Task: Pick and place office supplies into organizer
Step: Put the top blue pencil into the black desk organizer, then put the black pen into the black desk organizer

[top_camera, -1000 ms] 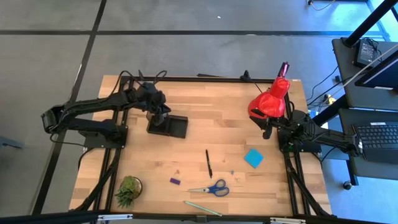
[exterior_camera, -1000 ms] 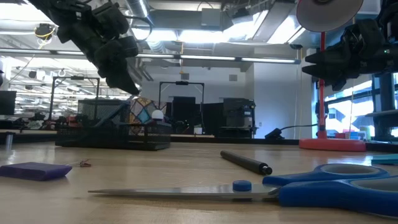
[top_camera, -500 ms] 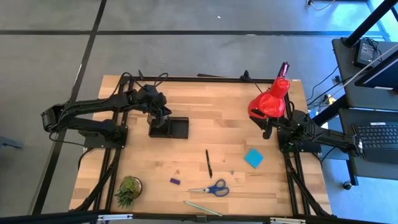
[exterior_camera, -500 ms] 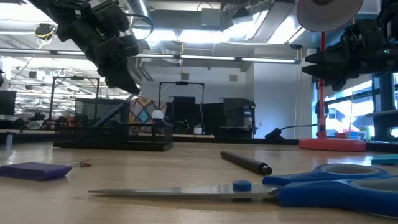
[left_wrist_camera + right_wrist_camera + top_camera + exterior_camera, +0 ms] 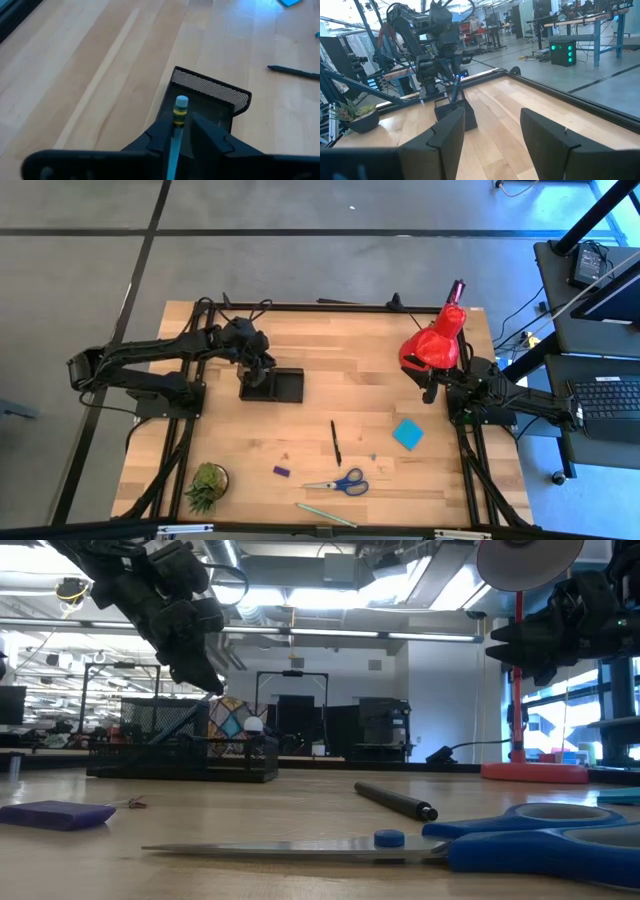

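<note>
Since a second ago the left gripper [image 5: 181,131] is easing its pinch on the pencil [image 5: 178,120] standing over the organizer [image 5: 272,383] cup; light, stiff, slippery; hold near the eraser end; right gripper [image 5: 487,132] is waiting spread by the lamp [image 5: 432,343]

The left gripper [image 5: 262,366] hangs at upper left of the high view — arm bent, wrist angled down. The right gripper [image 5: 428,388] waits at right, fingers parted.

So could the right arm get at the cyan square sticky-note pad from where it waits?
Probably yes: the cyan square sticky-note pad lies flat on bare wood just in front of the right pincer, with nothing between; the red desk lamp stands behind.
</note>
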Tool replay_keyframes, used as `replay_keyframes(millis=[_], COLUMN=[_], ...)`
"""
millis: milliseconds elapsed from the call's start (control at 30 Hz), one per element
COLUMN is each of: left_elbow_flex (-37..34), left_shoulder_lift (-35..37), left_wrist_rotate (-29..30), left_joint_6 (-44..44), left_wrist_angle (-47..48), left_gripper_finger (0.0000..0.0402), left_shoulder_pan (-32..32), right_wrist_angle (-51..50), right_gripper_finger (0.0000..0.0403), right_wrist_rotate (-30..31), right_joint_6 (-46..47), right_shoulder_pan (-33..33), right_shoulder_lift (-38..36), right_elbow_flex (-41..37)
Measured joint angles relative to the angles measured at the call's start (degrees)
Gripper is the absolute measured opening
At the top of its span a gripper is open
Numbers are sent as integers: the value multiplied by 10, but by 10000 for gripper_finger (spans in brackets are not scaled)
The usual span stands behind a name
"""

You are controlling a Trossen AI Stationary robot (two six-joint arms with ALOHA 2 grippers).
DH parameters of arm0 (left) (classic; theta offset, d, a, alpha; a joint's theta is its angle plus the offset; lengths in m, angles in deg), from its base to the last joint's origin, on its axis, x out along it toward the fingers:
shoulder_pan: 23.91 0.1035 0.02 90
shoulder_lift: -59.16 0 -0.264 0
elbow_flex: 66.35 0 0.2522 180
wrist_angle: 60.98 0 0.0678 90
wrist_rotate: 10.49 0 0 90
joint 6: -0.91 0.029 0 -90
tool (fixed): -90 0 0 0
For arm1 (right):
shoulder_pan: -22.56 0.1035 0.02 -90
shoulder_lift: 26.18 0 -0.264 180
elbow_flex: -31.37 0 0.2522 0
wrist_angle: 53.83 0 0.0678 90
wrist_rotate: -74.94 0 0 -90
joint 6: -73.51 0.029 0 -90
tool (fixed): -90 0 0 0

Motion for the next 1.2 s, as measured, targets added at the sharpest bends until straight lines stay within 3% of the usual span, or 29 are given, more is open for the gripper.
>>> replay_keyframes(millis=[333, 633, 833, 1200], left_elbow_flex=[36, 135, 196, 199], left_shoulder_lift=[2, 9, 9, -37], left_wrist_rotate=[2, 5, 21, 48], left_joint_6=[22, 68, 138, 173], left_wrist_angle=[38, 127, 116, 63], left_gripper_finger=[145, 171, 170, 160], left_shoulder_pan=[0, -23, -107, -286], right_wrist_angle=[0, 0, 0, -4], right_gripper_finger=[195, 195, 195, 195], right_wrist_rotate=[0, 0, 0, 0], right_joint_6=[0, 1, -1, 0], right_shoulder_pan=[0, 0, 0, 0], right_shoulder_lift=[0, 0, 0, 0], right_elbow_flex=[0, 0, 0, 0])
